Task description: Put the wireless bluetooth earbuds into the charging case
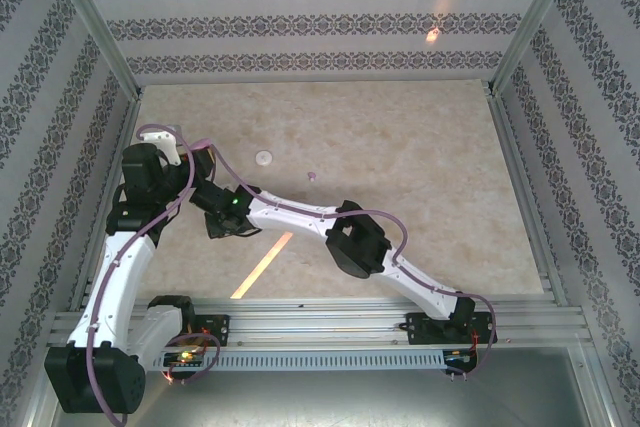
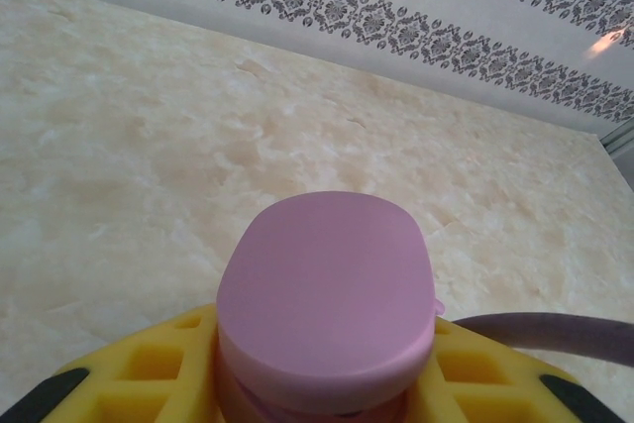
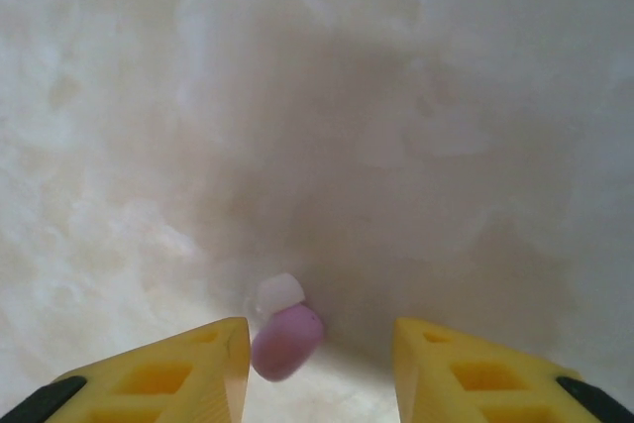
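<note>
Nearer than the charging case (image 2: 327, 274), one earbud (image 3: 287, 342) is seen lying unheld between the spread jaws of the right gripper (image 3: 317, 332). The case itself is clamped in the left gripper (image 2: 323, 329). To the case's right and slightly nearer, a second earbud (image 1: 311, 176) lies loose. Neither appears to have been inserted yet.

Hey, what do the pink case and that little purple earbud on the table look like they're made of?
The charging case: likely plastic, smooth matte pink, with an even soft sheen and a moulded lid seam. The earbud: probably glossy lilac plastic with a pale, perhaps silicone, tip; it is blurred.
</note>
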